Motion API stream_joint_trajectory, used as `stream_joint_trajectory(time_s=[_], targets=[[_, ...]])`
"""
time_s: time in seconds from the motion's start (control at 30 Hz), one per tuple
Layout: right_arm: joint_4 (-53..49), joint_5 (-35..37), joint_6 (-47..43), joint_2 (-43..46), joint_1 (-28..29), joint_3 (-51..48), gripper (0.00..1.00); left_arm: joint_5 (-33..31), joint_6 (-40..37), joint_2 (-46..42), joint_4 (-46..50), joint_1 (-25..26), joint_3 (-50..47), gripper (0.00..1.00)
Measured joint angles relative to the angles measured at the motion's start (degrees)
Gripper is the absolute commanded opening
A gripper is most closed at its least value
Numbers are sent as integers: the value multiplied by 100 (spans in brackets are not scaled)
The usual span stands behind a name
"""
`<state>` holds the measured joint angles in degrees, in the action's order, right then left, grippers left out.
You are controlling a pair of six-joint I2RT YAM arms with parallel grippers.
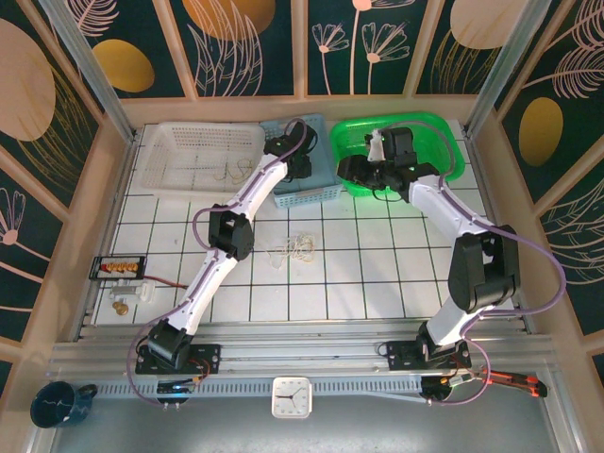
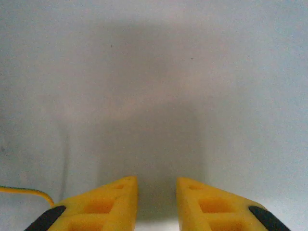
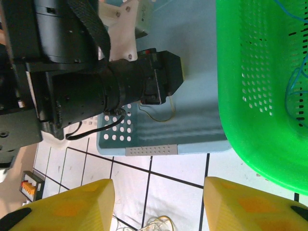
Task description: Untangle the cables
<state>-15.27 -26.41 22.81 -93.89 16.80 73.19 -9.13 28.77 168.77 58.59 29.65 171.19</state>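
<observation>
Top external view: the tangled cables (image 1: pixel 293 250) lie on the white tiles between the two arms, nearer the bases than either gripper. Left gripper (image 2: pixel 156 185) — jaws narrowly apart, pinching nothing — hangs inside the blue basket (image 1: pixel 319 195), with one yellow wire (image 2: pixel 24 190) just to its side. Right gripper (image 3: pixel 156 202) — half open, empty — sits beside the green basket (image 1: pixel 434 121). Judgement: the bundle lies straight back from the left gripper, which is better placed.
</observation>
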Motion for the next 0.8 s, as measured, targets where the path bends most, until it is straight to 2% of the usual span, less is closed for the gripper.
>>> stream_joint_trajectory(time_s=[0.07,0.17,0.47,0.8], targets=[[-7,2,-2,20,0,0,52,-37,4,7,-15,0,7,16],[-24,22,-2,48,0,0,52,-15,4,9,-98,0,15,0],[-24,63,0,74,0,-4,52,70,-114,-197,-201,-2,11,0],[0,59,4,74,0,-66,52,-153,-173,-1574,-225,-245,22,0]])
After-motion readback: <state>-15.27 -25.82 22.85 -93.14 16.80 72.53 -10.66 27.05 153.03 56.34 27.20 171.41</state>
